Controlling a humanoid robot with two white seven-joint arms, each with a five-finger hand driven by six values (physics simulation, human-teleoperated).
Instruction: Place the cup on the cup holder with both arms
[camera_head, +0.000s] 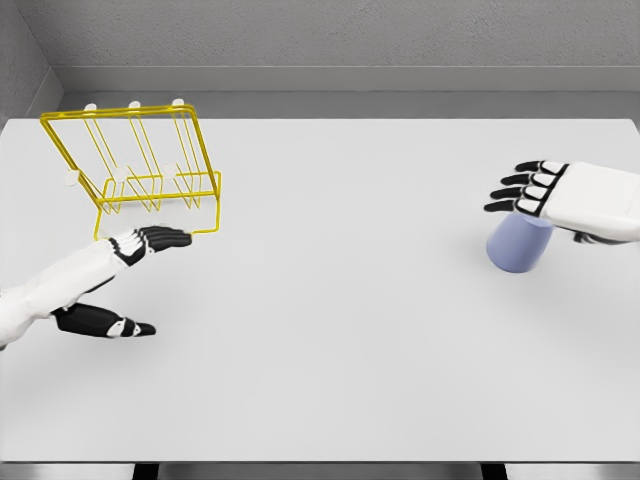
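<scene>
Head view gives us the right hand (535, 190) first, reaching in from the right edge of the tabletop (330, 330). Its black-tipped fingers (512, 194) are extended and spread toward the left, holding nothing, and they sit directly above the pale blue cup (518, 246). We cannot tell whether the palm touches the cup's top or only hovers just over it. The cup stands on the tabletop near the right edge, about midway between the far and near edges, its upper part hidden behind the hand.

Our left hand (125, 275) comes in from the lower left, near the left edge. Its fingers (160, 238) stretch out flat toward the right, the thumb (120, 326) held well apart below them, so this hand is released too and grips nothing. Its fingertips lie just in front of the yellow wire cup holder (140, 170), close to the holder's near right corner; we cannot say whether they touch it.

That holder stands at the far left corner of the tabletop, a slanted wire frame with white-capped pegs (133, 104) along its top. Cup and holder are well apart, on opposite sides of the tabletop. A grey wall (330, 40) runs behind the far edge.
</scene>
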